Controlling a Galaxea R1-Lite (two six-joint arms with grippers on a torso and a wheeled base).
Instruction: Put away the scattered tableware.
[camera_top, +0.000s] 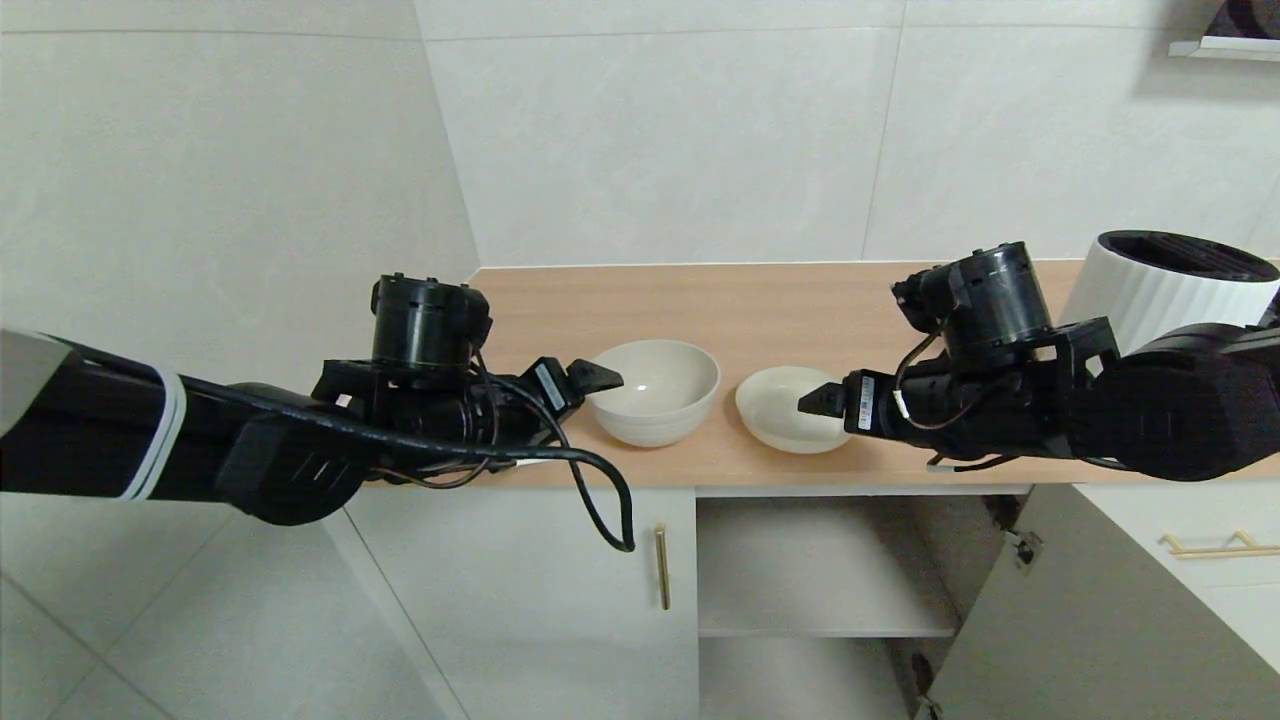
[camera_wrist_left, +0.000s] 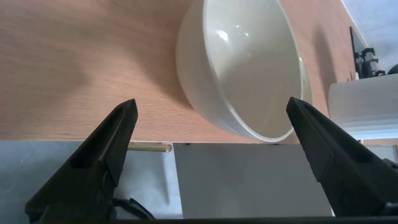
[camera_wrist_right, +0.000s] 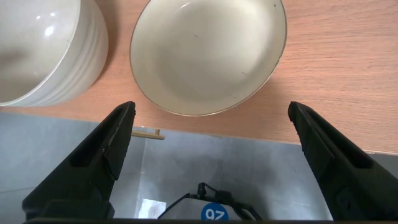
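Two cream bowls sit near the front edge of the wooden counter (camera_top: 760, 300). The deep bowl (camera_top: 655, 390) is on the left and the shallow bowl (camera_top: 790, 408) on the right. My left gripper (camera_top: 598, 380) hovers at the deep bowl's left rim. In the left wrist view its fingers (camera_wrist_left: 118, 143) are spread wide, with the deep bowl (camera_wrist_left: 242, 68) just ahead of them. My right gripper (camera_top: 820, 400) is at the shallow bowl's right rim, open (camera_wrist_right: 211, 109), with the shallow bowl (camera_wrist_right: 208, 56) ahead and the deep bowl (camera_wrist_right: 43, 50) beside it. Neither gripper holds anything.
A white ribbed container (camera_top: 1170, 285) stands on the counter at the right, behind my right arm. Below the counter a cabinet stands open, showing a bare shelf (camera_top: 820, 560), with its door (camera_top: 1010, 610) swung out to the right. A closed door with a gold handle (camera_top: 662, 567) is beside it. Tiled walls enclose the corner.
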